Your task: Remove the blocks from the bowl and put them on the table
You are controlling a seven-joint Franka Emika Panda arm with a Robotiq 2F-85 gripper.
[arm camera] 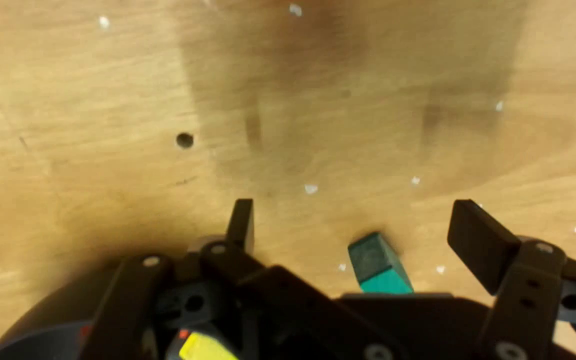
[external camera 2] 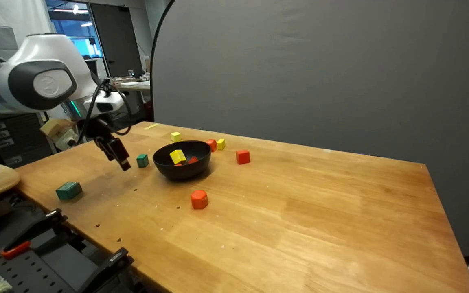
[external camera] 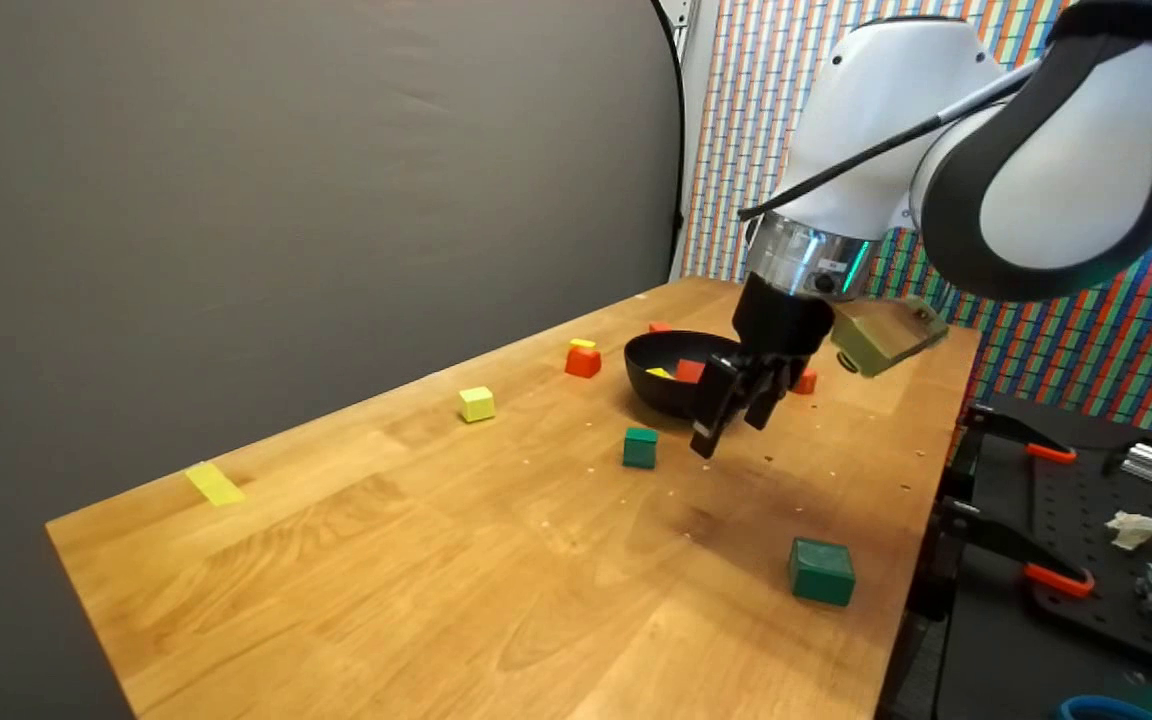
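The black bowl [external camera 2: 180, 173] stands on the wooden table [external camera 2: 299, 211] with a yellow block [external camera 2: 178, 156] and red blocks [external camera 2: 193, 160] inside. Around it on the tabletop lie several others: a small green block [external camera: 639, 448], a larger green block [external camera: 822, 571], a yellow block [external camera: 477, 404], and red blocks, such as one [external camera 2: 199, 199] in front of the bowl. My gripper [external camera: 731, 430] hangs above the table beside the bowl, open and holding nothing. In the wrist view, the small green block [arm camera: 379, 262] shows below, between the spread fingers; the bowl is partly hidden at lower left.
A flat yellow strip [external camera: 216, 483] lies near the table's far corner. Black clamps with orange handles [external camera: 1058, 578] sit along the table's side, by a dark perforated board [external camera: 1076, 500]. A grey backdrop [external camera 2: 320, 73] rises behind the table.
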